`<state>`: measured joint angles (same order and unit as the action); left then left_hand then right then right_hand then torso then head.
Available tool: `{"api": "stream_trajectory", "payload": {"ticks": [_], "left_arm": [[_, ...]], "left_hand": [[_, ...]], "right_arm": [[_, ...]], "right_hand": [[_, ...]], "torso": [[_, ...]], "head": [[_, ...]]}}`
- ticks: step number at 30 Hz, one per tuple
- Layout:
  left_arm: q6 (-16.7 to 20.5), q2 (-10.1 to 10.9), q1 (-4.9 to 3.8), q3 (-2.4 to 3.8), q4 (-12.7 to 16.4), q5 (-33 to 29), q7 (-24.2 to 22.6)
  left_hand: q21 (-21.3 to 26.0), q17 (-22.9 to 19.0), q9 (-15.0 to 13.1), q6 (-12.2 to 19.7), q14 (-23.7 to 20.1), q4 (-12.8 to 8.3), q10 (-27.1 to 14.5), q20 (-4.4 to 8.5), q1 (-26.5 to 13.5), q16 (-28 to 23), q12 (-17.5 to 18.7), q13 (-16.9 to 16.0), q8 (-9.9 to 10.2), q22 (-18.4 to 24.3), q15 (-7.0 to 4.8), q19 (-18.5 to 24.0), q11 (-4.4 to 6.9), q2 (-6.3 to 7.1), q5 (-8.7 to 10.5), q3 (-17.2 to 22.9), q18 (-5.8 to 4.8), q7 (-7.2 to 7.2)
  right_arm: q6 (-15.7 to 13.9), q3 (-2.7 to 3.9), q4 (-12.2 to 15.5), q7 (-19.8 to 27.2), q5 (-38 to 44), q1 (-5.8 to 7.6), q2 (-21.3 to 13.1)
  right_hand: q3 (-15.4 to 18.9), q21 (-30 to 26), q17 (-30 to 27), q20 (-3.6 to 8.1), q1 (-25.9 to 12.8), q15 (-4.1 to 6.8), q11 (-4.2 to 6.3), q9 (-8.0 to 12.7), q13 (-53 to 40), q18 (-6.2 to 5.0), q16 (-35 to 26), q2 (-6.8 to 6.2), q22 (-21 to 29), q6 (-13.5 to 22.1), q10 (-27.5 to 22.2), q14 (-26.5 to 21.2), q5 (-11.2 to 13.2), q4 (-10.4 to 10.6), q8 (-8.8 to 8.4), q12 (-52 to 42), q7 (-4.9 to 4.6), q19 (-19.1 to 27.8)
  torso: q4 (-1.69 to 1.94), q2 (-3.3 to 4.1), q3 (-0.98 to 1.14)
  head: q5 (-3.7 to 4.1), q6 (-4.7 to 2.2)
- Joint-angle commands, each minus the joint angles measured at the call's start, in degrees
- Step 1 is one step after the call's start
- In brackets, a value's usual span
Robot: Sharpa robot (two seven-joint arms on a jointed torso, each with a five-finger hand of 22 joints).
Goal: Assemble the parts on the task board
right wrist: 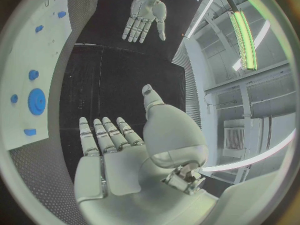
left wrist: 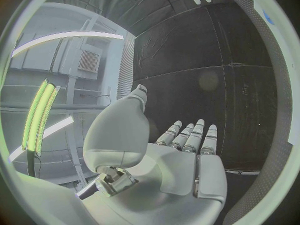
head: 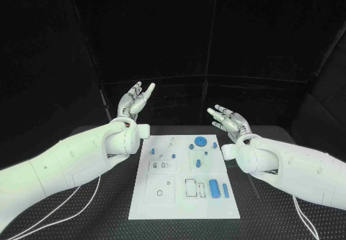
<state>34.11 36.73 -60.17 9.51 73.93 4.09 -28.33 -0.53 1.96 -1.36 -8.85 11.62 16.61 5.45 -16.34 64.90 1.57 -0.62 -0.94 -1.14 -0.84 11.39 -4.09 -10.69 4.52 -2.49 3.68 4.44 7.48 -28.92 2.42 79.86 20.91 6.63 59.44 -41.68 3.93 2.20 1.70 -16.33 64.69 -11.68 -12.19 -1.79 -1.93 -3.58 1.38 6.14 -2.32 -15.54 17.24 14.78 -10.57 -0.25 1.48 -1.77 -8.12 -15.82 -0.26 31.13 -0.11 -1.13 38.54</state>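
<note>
The board (head: 184, 200) lies flat in the middle of the black bench (head: 274, 220), its long side running away from the robot, so both arms can reach along it from either flank. It is a white plate cut with small outlined recesses; at its near right two blue cylinders (head: 217, 188) lie side by side next to empty rectangular slots, which look like their seats. Further along, a small blue piece (head: 197, 162) sits mid-board, another (head: 153, 149) near the left edge, and towards the far end a round blue gear (head: 200, 142) stands with little blue pegs beside it; the right wrist view shows this gear (right wrist: 36, 101) as a toothed disc among smaller knobs. Nothing is in hand yet, so by my judgement the assembly has not begun. Beyond the board's far corners both hands hover above the bench, palms raised, probably a ready pose that keeps the board unobstructed for the head camera. The left hand (head: 135, 101) is lifted higher at the far left, fingers (left wrist: 194, 135) straight, apart and empty. The right hand (head: 229, 120) sits at the far right, fingers (right wrist: 106, 135) likewise spread wide, holding nothing.
</note>
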Motion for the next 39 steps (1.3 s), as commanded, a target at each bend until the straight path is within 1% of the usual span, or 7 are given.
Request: {"api": "stream_trajectory", "payload": {"ticks": [1,9,15,18,20,27,39], "left_arm": [[-4.1,-0.16,-0.11,0.12,-0.26,2.7,-0.64],[-4.94,0.24,-0.11,0.08,-0.34,2.55,-0.56],[-6.09,2.16,-0.1,-0.01,1.38,3.36,-1.4],[-6.51,3.57,-0.1,-0.04,2.79,3.71,-1.82],[-6.26,4.64,-0.09,-0.05,4.02,3.84,-2.23],[-6.26,8.02,-0.06,-0.07,9.64,4.26,-2.62],[-9.37,12.54,0.17,-0.07,18.15,6.81,-0.71]], "left_hand": [[-0.35,0.05,-0.05,-0.46,0.22,0.24,-0.08,-0.29,0.59,0.3,-0.35,-0.05,-0.24,-0.05,0.13,0.0,-0.38,0.04,-0.21,0.06,0.54,5.49],[-0.43,0.32,-0.17,-1.23,1.74,0.19,0.69,-0.32,0.81,0.65,-0.51,-0.17,-0.41,-0.11,0.46,-0.24,-0.91,-0.26,-0.21,0.23,1.28,6.01],[-1.9,1.55,-1.0,-7.09,9.48,-0.3,5.76,-0.57,4.66,2.62,-1.51,-0.8,-1.78,-1.09,1.57,-4.88,-2.35,-1.06,-0.16,1.65,3.22,7.46],[-3.97,2.65,-1.47,-11.11,17.17,-0.38,9.39,-0.5,6.16,4.76,-2.13,-1.11,-2.72,-2.21,1.88,-10.89,-2.65,-1.49,-0.19,1.71,3.0,7.66],[-8.74,4.15,-2.12,-16.12,27.24,-0.75,14.59,-0.37,7.2,7.97,-3.28,-1.65,-4.06,-4.71,2.02,-23.76,-2.79,-2.12,-0.14,1.65,3.2,7.92],[-16.9,6.74,-4.44,-36.36,43.59,-2.59,41.19,0.84,9.81,14.71,-10.5,-4.14,-9.41,-7.97,-2.4,-42.0,-1.15,-3.33,-0.21,0.32,6.36,6.2],[-23.03,11.59,-3.51,-42.63,57.02,-4.61,50.73,5.17,11.7,20.69,-10.78,-3.55,-8.98,-10.51,-6.57,-54.12,2.03,-4.63,-0.2,-2.53,6.08,4.42]], "right_arm": [[8.45,0.23,-0.89,-4.08,4.72,0.04,0.32],[6.58,0.35,-2.67,-3.33,13.01,0.37,0.54],[2.1,0.35,-4.92,-3.83,25.8,1.8,1.02],[1.36,0.35,-5.85,-4.39,30.83,2.79,1.23],[1.31,0.35,-6.33,-4.98,34.45,3.56,1.4],[5.0,0.36,-6.64,-9.7,49.38,5.91,1.65],[14.63,0.38,-3.99,-26.96,76.01,8.73,2.41]], "right_hand": [[0.24,0.41,0.06,-0.42,1.38,-0.19,-0.18,-0.08,-0.07,-1.11,0.37,0.12,-0.09,-0.62,0.77,0.6,-0.18,-0.4,0.35,-0.21,-6.12,-0.22],[-1.57,3.82,1.28,-0.32,10.11,-1.94,-2.16,-0.96,-1.03,-3.03,2.78,0.38,-1.79,-9.9,13.17,15.75,1.13,-6.44,1.69,-1.83,-7.98,-9.98],[-3.53,9.34,2.08,-0.29,14.53,0.69,-0.19,-2.0,-1.82,-6.03,6.31,0.39,-3.92,-25.98,32.48,34.98,0.2,-11.17,3.98,-4.57,-6.5,-23.29],[-4.14,10.94,2.15,-0.02,14.98,1.99,0.86,-2.26,-1.8,-6.98,7.06,0.28,-4.29,-32.33,36.06,39.42,0.16,-12.57,4.65,-4.96,-5.62,-26.4],[-4.6,12.06,2.07,0.55,14.86,2.71,1.52,-2.19,-1.66,-7.08,7.29,0.38,-4.55,-34.93,38.17,42.07,0.14,-13.37,4.65,-5.03,-5.33,-28.6],[-5.91,16.44,2.95,3.98,13.51,6.27,3.71,-2.16,-1.75,-7.08,9.13,0.19,-5.92,-39.45,46.4,52.76,0.33,-16.17,4.36,-5.33,-3.8,-36.05],[-5.34,29.92,11.44,11.34,10.02,12.12,8.17,-1.99,-1.91,-6.89,22.98,-3.29,-12.37,-45.11,55.58,71.95,-0.58,-15.82,3.94,-4.45,-0.38,-50.72]], "torso": [[-0.01,0.0,0.0],[-0.1,0.26,-0.01],[-0.14,1.33,-0.03],[-0.03,1.94,-0.06],[0.01,2.53,-0.12],[0.43,4.8,-0.44],[0.77,9.06,-1.1]], "head": [[0.01,0.01],[-0.09,0.42],[-0.01,0.13],[0.11,-0.04],[0.1,-0.23],[0.57,-0.98],[0.82,-2.21]]}}
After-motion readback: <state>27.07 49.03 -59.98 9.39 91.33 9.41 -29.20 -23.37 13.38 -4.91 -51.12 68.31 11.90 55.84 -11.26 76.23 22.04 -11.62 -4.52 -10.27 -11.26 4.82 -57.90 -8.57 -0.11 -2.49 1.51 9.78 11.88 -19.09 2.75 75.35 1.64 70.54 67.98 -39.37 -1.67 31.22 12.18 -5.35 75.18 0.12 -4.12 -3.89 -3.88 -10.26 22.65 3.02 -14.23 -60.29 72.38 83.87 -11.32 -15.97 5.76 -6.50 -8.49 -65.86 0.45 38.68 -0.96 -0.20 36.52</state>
